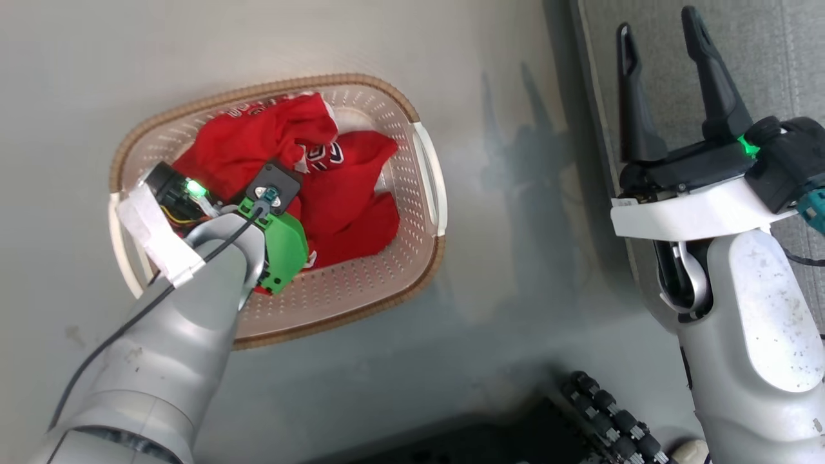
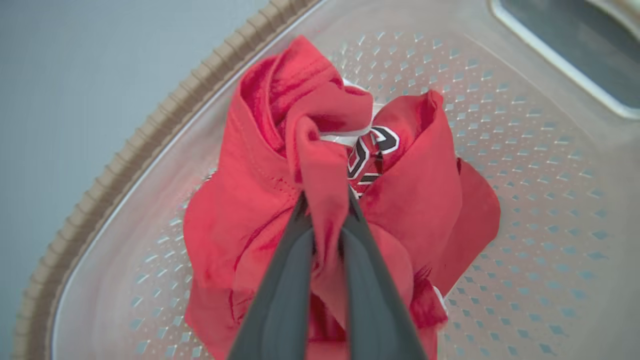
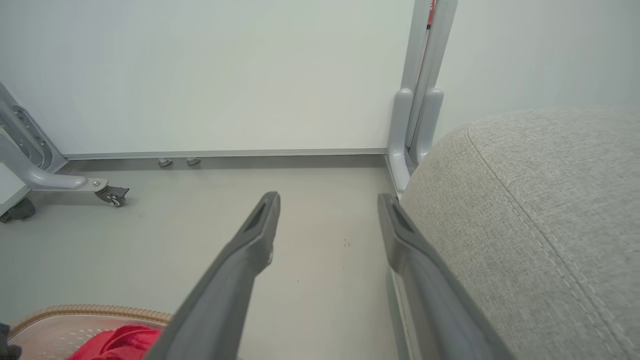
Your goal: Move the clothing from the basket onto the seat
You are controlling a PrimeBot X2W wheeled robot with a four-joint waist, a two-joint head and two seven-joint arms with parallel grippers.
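The cream basket (image 1: pixel 422 212) with a brown rim sits on the floor and holds the bunched red clothing (image 1: pixel 351 200). My left arm reaches down into it, its wrist covering the fingers in the head view. In the left wrist view my left gripper (image 2: pixel 326 200) is shut on a fold of the red clothing (image 2: pixel 425 190), which bunches up above the perforated basket floor (image 2: pixel 540 200). My right gripper (image 1: pixel 657 32) is open and holds nothing, at the edge of the grey seat (image 1: pixel 786 58). The right wrist view shows this gripper (image 3: pixel 327 200) beside the seat (image 3: pixel 540 210).
The basket stands on a pale grey floor (image 1: pixel 490 361). A white wall (image 3: pixel 225 75) with a grey post (image 3: pixel 420 100) and a wheeled grey frame (image 3: pixel 60 180) lies beyond. My dark base with ribbed rollers (image 1: pixel 606 419) sits at the bottom.
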